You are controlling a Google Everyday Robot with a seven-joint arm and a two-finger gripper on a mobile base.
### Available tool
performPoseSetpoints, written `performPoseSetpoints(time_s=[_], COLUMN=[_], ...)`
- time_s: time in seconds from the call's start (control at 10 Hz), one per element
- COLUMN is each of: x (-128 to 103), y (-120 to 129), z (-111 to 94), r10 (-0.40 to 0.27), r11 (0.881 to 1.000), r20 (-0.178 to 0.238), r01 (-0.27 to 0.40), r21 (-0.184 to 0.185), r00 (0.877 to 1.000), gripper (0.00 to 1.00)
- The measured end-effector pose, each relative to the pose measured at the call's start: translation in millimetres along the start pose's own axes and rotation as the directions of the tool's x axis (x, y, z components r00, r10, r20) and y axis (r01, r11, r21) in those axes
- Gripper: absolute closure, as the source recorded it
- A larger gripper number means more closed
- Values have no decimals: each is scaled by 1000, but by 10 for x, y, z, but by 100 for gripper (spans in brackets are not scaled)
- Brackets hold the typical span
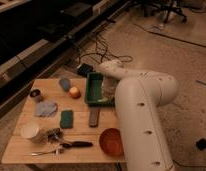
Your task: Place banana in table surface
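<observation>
The light wooden table surface (81,131) carries several items. A dark green tray (92,90) stands at its far right. My white arm (138,105) bends over the table's right edge and reaches down into the tray, with the gripper (108,91) low over the tray's right half. A small pale elongated shape, the gripper's fingertip, lies at the tray's near edge. I cannot tell whether the gripper touches the banana.
A round orange-yellow fruit (74,92) sits left of the tray. A green sponge (66,118), a dark bar (94,116), a blue cloth (46,108), a white cup (31,131), a red bowl (112,141) and utensils (71,145) lie nearer.
</observation>
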State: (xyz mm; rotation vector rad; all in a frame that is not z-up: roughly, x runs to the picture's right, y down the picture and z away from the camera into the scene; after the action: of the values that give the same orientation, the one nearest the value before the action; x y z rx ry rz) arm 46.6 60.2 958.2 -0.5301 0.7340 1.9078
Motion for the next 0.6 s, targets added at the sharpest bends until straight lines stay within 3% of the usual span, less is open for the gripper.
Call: performPoseSetpoints(time_s=[0.3, 0.6], x=[-105, -274], y=[85, 220], z=[-281, -682], r10=[0, -8], r11=[1000, 1000], r20=[8, 42], r01=[0, 8], r21=[7, -13], r00=[1000, 999], gripper=[100, 100])
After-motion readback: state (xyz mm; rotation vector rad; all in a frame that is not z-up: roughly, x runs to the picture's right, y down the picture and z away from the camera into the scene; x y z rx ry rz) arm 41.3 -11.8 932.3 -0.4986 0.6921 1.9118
